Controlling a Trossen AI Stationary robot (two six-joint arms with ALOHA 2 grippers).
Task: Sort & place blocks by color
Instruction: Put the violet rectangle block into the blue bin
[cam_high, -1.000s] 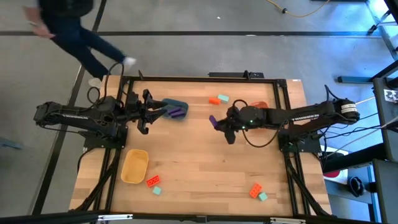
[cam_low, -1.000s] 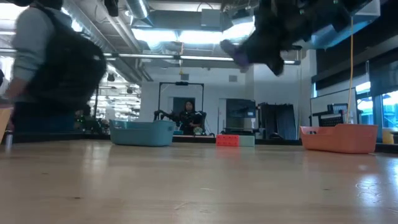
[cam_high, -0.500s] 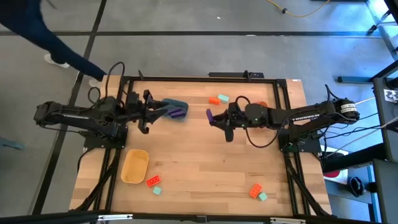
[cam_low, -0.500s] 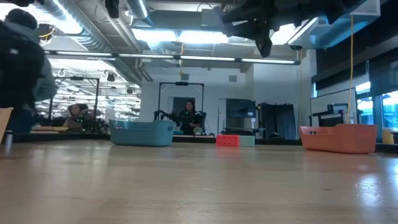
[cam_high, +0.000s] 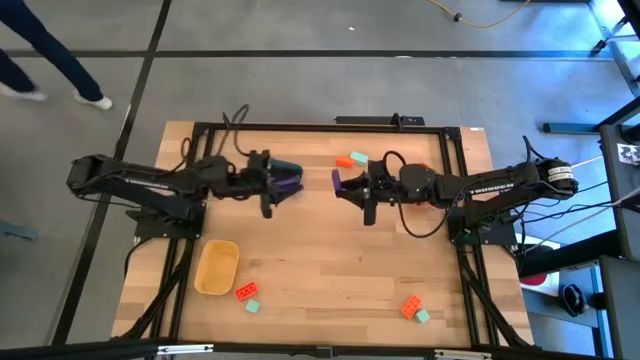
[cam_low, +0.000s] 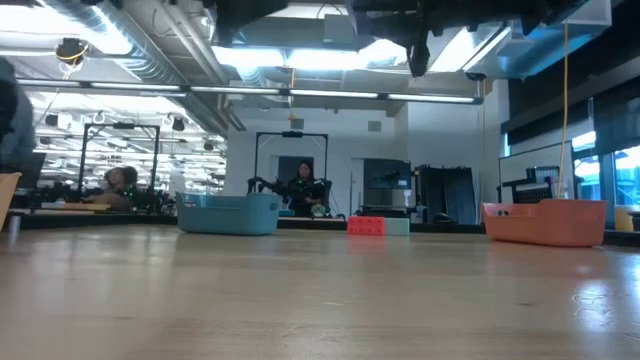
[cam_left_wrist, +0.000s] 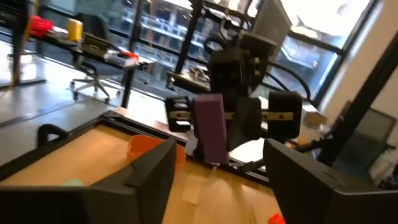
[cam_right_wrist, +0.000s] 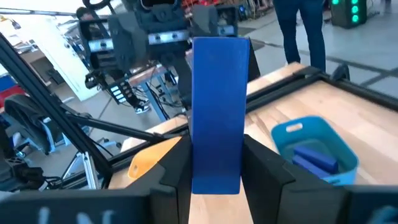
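Overhead, table-level and two facing wrist cameras share the table (cam_high: 330, 260)

We saw a wooden table (cam_high: 330, 255) ringed by a black frame (cam_high: 320, 124), standing on a grey floor. A yellow tub (cam_high: 216, 267) lay near its front left corner, a blue tub (cam_low: 228, 213) sat toward the far left, and an orange tub (cam_low: 546, 222) toward the far right. A person's legs (cam_high: 45, 62) crossed the floor beyond the table. Another person (cam_low: 301, 186) sat deep in the room.
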